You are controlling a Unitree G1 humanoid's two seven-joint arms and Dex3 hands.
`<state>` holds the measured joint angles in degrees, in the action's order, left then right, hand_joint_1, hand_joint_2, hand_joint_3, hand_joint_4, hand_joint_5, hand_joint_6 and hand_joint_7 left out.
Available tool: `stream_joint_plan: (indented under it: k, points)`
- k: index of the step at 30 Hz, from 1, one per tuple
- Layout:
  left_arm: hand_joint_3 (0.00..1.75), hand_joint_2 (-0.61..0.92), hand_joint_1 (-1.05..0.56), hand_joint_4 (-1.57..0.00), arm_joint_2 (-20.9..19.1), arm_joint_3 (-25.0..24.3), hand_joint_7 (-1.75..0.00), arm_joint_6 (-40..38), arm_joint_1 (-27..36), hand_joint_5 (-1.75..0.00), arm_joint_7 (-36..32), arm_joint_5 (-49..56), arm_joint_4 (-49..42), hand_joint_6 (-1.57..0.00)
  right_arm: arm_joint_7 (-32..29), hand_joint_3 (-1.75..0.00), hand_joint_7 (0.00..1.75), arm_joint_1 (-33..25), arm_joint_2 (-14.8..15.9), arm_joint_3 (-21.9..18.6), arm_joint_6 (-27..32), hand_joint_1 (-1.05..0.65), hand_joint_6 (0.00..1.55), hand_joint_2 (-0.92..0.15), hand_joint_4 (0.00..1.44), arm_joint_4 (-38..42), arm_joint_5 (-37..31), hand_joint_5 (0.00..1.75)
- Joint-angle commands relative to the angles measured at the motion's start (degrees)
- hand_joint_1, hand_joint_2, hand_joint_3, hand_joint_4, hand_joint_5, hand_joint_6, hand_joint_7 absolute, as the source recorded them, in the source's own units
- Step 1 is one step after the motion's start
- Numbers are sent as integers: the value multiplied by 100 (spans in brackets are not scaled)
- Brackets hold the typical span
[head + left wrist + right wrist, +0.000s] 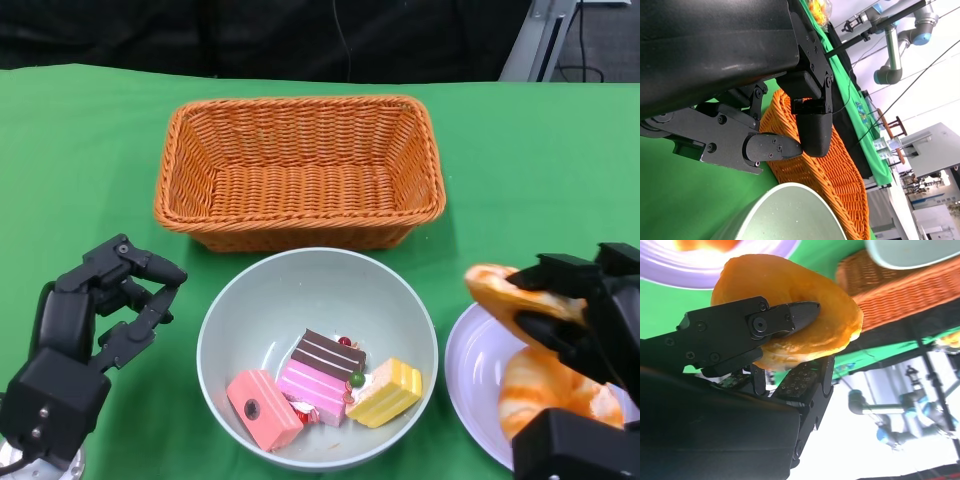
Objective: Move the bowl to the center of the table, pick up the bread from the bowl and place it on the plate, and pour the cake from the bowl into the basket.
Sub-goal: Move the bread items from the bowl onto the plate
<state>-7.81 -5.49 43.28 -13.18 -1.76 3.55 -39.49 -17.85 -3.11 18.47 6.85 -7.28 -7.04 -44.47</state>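
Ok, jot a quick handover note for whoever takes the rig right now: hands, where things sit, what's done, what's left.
Right hand grips a bread piece above the plate; one bread already lies on the plate. Left hand holds nothing, beside the bowl.
Bowl sits in front of the basket, cake pieces inside; no bread visible in it.
Left: set down the held bread, then pour the cake into the basket.

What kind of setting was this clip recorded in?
Probably a robotics lab or demo hall rather than a kitchen: toy cakes sit on a green cloth-covered table, and another robot arm on a stand shows in the background.
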Motion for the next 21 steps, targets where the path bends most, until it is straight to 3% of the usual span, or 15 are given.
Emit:
stream_joint_plan:
  k: [1, 11, 21]
  points:
    - [34, 92, -17, -72, -128, -65, -116, 130, -77, -146, 57, -72, -99, -73, -195, -7, 58, 14, 129, -183, -66, -16, 96, -91, 77, 317, 87, 159]
    - [33, 92, -16, -74, -140, -70, -114, 25, -62, -146, 91, -151, -58, -75, -369, -5, 70, 187, 227, -215, -73, -18, 89, -92, 73, 1020, 55, 164]
    - [36, 92, -15, -74, -186, -82, -113, 155, -76, -144, 102, -128, -126, -74, -638, -8, 54, 292, 259, -62, -305, -19, 93, -92, 74, 1409, -39, 151]
